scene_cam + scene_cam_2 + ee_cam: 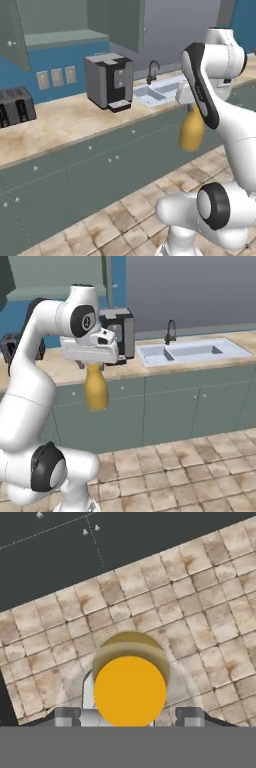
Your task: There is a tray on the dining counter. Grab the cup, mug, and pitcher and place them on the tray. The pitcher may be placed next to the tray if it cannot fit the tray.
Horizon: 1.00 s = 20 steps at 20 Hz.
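The amber pitcher [192, 132] hangs upright in the air over the tiled floor, in front of the cabinet-fronted counter. My gripper [93, 363] is shut on its narrow neck from above; its rounded body [96, 391] hangs below the hand. In the hand view I look straight down on the pitcher's orange top [130, 689], which sits between my fingertips, with floor tiles beneath. The tray, cup, mug and dining counter are out of view.
A beige-topped counter [60, 125] with knobbed cabinet doors runs behind the pitcher. On it stand a coffee machine [107, 80] and a toaster [15, 106]. A sink [185, 351] with a dark faucet [170, 331] is set in it. Tiled floor [175, 471] lies below.
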{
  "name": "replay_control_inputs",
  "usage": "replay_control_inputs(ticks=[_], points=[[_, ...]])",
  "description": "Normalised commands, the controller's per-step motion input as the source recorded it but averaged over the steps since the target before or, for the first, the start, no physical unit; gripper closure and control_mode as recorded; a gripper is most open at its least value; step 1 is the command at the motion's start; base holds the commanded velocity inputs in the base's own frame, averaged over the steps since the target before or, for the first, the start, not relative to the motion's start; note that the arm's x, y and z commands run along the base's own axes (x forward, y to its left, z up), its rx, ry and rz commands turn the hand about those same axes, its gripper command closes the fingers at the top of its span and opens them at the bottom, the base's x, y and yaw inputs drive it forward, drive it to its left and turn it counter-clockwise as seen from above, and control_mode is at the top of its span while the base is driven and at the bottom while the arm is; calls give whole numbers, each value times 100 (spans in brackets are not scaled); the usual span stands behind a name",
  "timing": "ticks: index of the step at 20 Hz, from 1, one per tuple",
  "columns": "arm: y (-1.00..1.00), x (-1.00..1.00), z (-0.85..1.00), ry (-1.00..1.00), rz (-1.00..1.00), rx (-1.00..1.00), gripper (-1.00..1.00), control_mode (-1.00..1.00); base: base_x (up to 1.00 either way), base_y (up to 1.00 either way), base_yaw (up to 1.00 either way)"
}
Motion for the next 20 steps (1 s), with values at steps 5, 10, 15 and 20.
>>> replay_control_inputs(ticks=[5, 10, 15, 20], points=[[0, 0, 0, 0, 0, 0, 100, 100, -26, -1, -67], [0, 0, 0, 0, 0, 0, 100, 100, -18, 0, -74], [0, 0, 0, 0, 0, 0, 100, 100, -12, 0, -76], [0, 0, 0, 0, 0, 0, 100, 100, -9, 0, -75]])
